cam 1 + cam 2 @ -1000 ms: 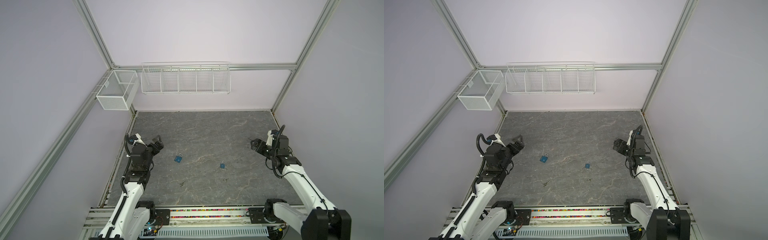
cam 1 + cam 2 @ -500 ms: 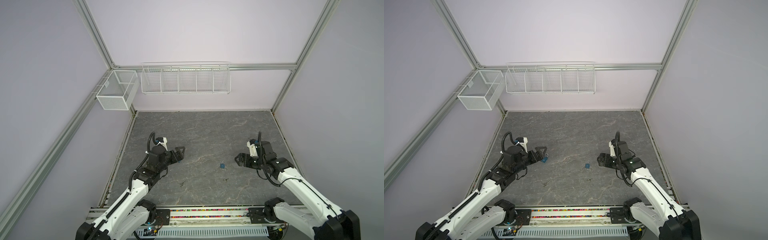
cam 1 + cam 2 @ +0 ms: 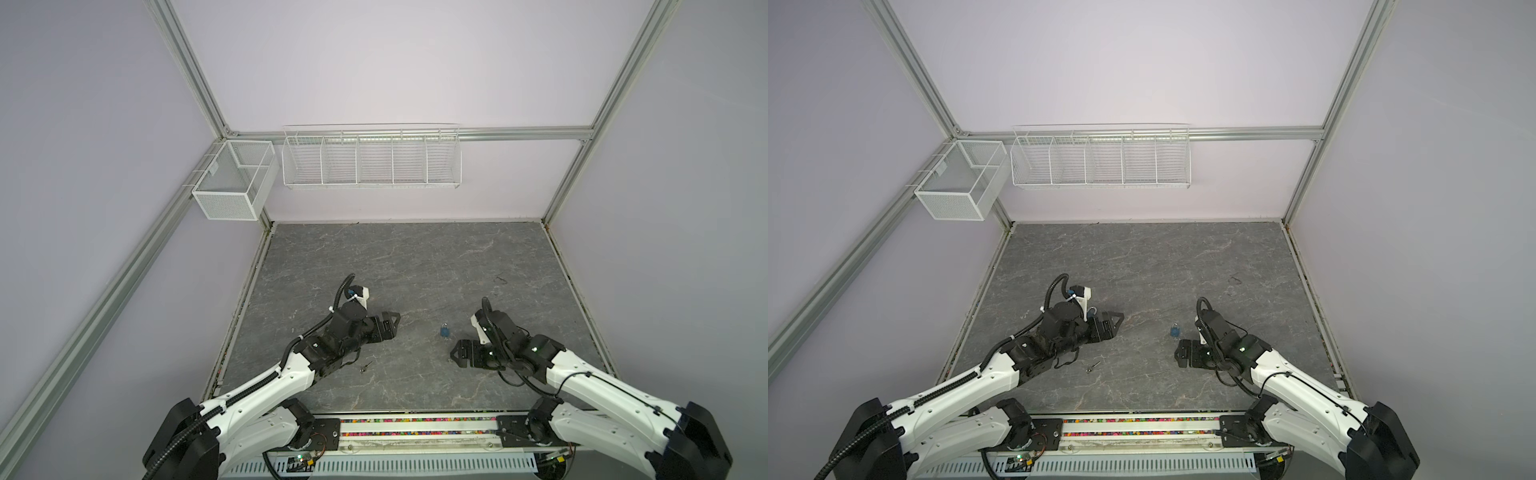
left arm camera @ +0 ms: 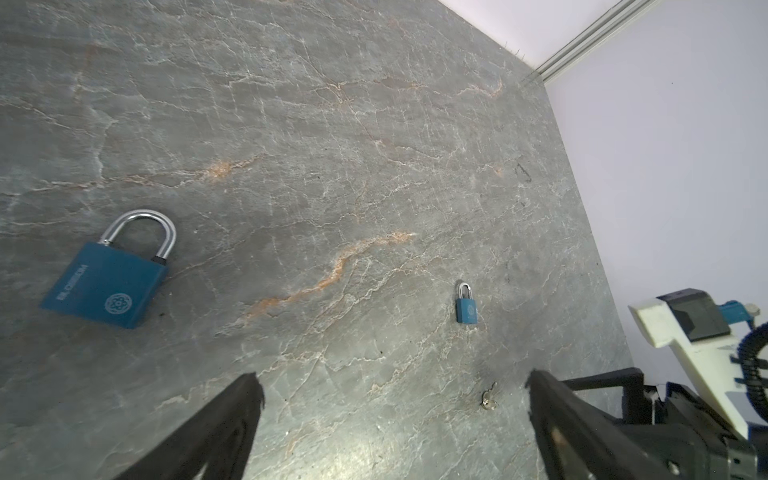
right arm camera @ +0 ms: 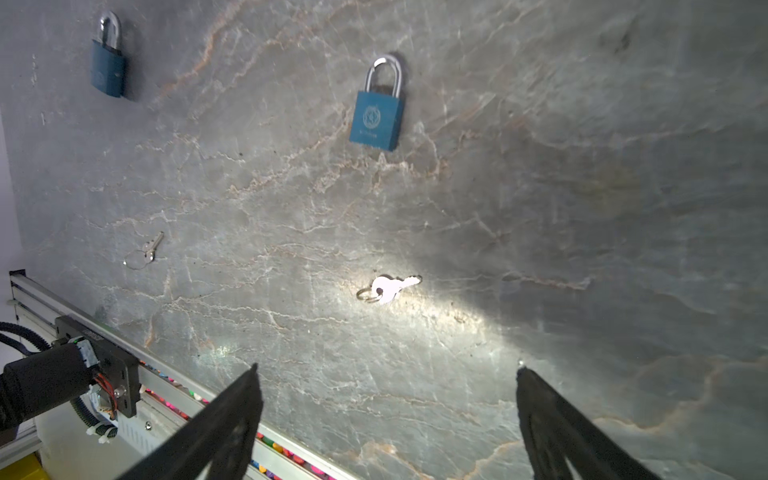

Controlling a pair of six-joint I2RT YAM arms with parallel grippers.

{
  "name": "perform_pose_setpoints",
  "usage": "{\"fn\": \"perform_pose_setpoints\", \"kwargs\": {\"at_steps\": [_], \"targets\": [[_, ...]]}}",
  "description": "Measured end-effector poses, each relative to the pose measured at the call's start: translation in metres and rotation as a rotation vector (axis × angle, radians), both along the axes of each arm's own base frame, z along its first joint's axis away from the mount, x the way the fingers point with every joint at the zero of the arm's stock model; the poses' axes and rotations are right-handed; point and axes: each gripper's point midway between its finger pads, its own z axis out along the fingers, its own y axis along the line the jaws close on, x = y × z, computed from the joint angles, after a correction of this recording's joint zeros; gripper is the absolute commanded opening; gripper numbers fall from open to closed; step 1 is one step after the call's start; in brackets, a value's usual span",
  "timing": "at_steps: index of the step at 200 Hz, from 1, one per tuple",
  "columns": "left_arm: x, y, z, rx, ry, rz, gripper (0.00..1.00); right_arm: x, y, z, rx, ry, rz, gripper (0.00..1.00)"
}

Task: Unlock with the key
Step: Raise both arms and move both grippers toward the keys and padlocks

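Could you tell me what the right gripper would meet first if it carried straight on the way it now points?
Probably the nearer key, which lies centred ahead of the right gripper; a padlock lies beyond it. Depth is unclear.

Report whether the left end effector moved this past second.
Yes. The left end effector has swung away from the table's left edge toward the middle, nearer the blue padlock on the right.

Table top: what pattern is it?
The table top is grey, marbled with pale and orange veins; clearest in left wrist view.
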Motion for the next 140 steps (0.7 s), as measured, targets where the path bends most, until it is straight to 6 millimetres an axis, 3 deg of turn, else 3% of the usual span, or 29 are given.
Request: {"fn": "perform_pose_setpoints", "kwargs": {"at_steps": [31, 73, 100, 140], "targets": [[0.002, -0.002, 0.002, -0.03, -0.02, 0.011, 0.99, -0.004, 0.014, -0.01, 0.001, 0.017, 0.014, 0.98], [0.0, 0.01, -0.012, -0.033, -0.003, 0.074, 0.99, -0.003, 0.029, -0.023, -0.007, 0.038, 0.02, 0.98], [0.001, 0.014, -0.01, -0.037, -0.007, 0.095, 0.99, -0.001, 0.037, -0.031, -0.021, 0.057, 0.024, 0.98], [-0.001, 0.019, -0.012, -0.017, -0.002, 0.101, 1.0, 0.01, 0.053, -0.032, -0.009, 0.054, 0.019, 0.99]]}}
